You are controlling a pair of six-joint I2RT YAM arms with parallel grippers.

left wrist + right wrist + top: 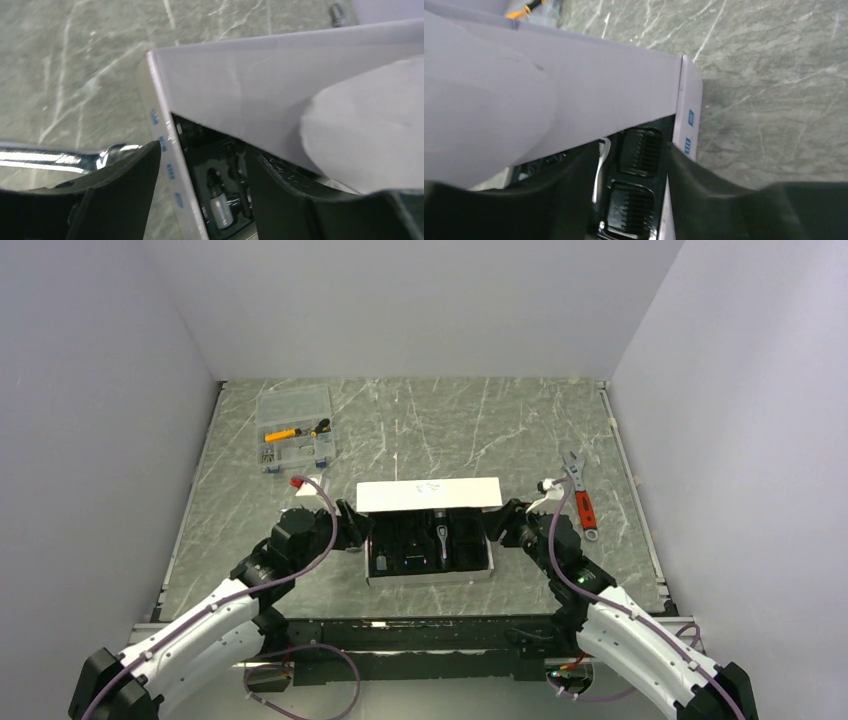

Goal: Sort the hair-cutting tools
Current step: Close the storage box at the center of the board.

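The left tool is held at the left side of a white cardboard box. Its jaws are spread apart, with one finger outside the box wall and the other over the inside, and nothing is gripped between them. The right tool is set the same way at the box's right wall, jaws apart and empty.

The box's white lid is raised behind a black moulded insert. A slim black-and-silver electric hair clipper is seen lying in a middle slot of the insert. Two small black ribbed plastic comb attachments are seated in pockets along the right wall, one behind the other. A small dark-capped piece, possibly a bottle, is lodged near the left wall.

A silver open-end wrench is laid on the grey marbled counter just left of the box. A red-handled adjustable wrench is placed to the right. A clear plastic organiser case is found far left.
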